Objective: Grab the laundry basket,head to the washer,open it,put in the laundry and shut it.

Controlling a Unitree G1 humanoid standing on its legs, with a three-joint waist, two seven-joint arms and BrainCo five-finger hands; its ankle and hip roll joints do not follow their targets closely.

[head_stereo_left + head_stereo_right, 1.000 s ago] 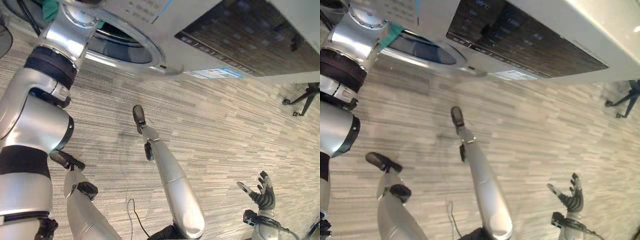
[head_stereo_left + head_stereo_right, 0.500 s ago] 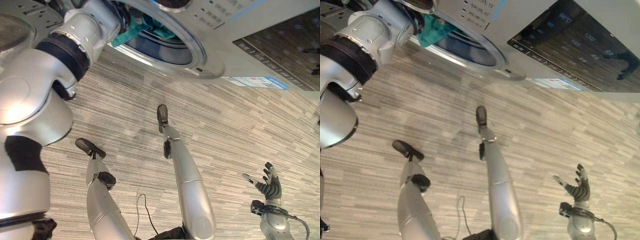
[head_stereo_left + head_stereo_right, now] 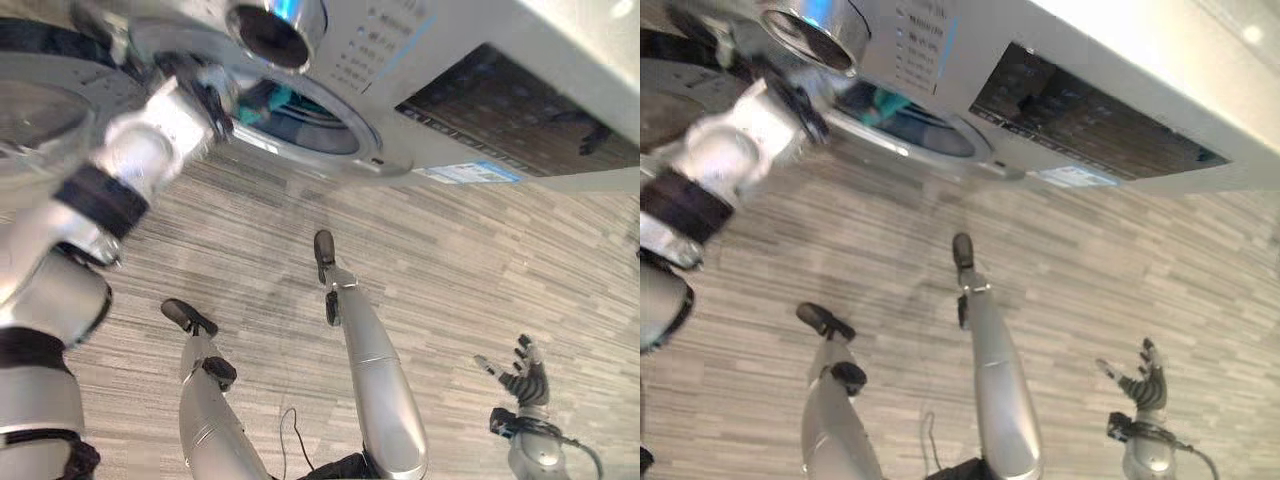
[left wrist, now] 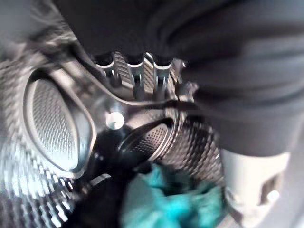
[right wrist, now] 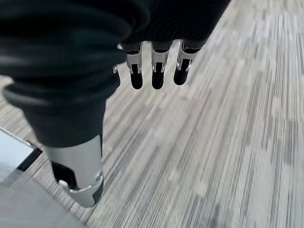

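Reaching left hand, blurred inside washer

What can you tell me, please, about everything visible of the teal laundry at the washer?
The teal laundry is soft, crumpled cloth of a blue-green colour, lying loosely bunched inside the washer's perforated metal drum. In the left eye view a patch of it shows through the round door opening, which stands open. The left hand reaches into the drum above the cloth; whether it touches the cloth cannot be told.

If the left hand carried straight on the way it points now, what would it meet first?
Probably the perforated drum wall inside the washer: the left hand points into it, the teal laundry lying beside that line. Depth is unclear.
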